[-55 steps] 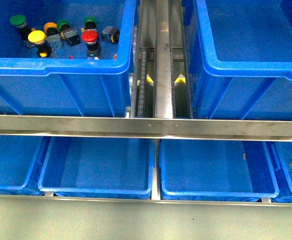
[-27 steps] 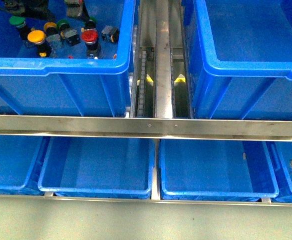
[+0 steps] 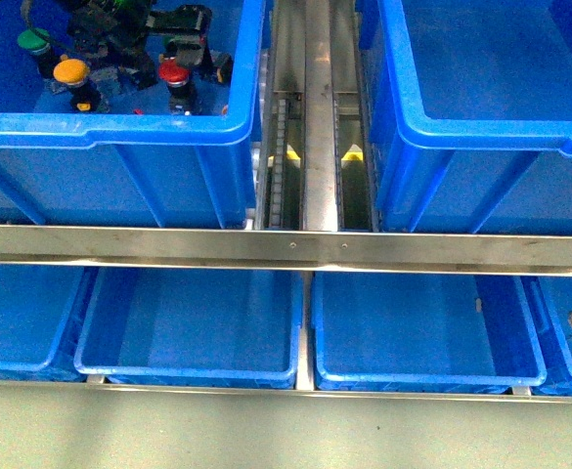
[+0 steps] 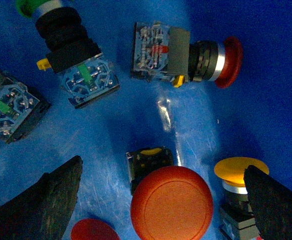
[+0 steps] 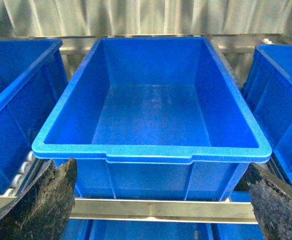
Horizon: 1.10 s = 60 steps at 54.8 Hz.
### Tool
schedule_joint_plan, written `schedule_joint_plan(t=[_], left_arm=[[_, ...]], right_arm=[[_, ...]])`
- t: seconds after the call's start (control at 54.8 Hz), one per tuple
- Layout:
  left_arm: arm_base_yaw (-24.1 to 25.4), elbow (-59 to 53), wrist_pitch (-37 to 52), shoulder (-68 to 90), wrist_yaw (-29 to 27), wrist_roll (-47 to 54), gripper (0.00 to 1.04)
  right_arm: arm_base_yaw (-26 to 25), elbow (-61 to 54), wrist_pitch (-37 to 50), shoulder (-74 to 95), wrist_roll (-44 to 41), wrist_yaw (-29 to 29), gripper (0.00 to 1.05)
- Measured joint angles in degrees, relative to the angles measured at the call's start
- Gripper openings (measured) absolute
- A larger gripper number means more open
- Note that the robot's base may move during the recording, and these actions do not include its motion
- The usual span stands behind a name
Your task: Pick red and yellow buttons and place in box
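While the left gripper [image 4: 163, 169] hangs inside the far left bin [image 3: 119, 132], its two dark fingers [image 4: 48, 207] stand wide apart and clamp nothing. In the left wrist view a red button [image 4: 171, 204] stands upright on the bin floor, cap up, directly below the gap between the fingers. Whether either finger touches it cannot be told. A yellow button [image 4: 240, 172] stands just beside it, close to one finger. A second red button [image 4: 185, 55] lies on its side farther off, near two green switches [image 4: 61, 30] that also lie tipped over.

From the front, the arm covers part of the pile. A red cap shows to the right of it, and a yellow cap and a green cap show to the left.

The box [image 3: 491, 107] is the big bin at the far right, well apart from the buttons, with a metal track [image 3: 320, 117] running between the two bins. The right wrist view shows only bare blue floor inside it. The right gripper [image 5: 159, 170] hovers in front of the box's near wall, fingers spread and holding nothing. A steel bar [image 3: 286, 246] crosses the scene, with shallow blue trays [image 3: 188, 322] nearer than it.
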Motion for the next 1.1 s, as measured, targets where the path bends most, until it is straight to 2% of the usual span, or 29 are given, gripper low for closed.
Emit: schedule_joint_plan(t=[0.511,0.895,1.096], left_arm=[[-0.17,0.57,-0.76,0.92,0.44,-0.2,0.96],[0.09,0.57,-0.74,0.92,0.66,-0.55,0.38],[0.61,-0.5,0.79,0.7,1.36,-1.99,0.35]], right_arm=[[0.0,0.0,0.0,0.0,0.02,0.0,0.98],[0.0,0.0,0.0,0.0,0.02,0.0,0.98],[0.0,0.0,0.0,0.0,0.0,0.0,0.98]])
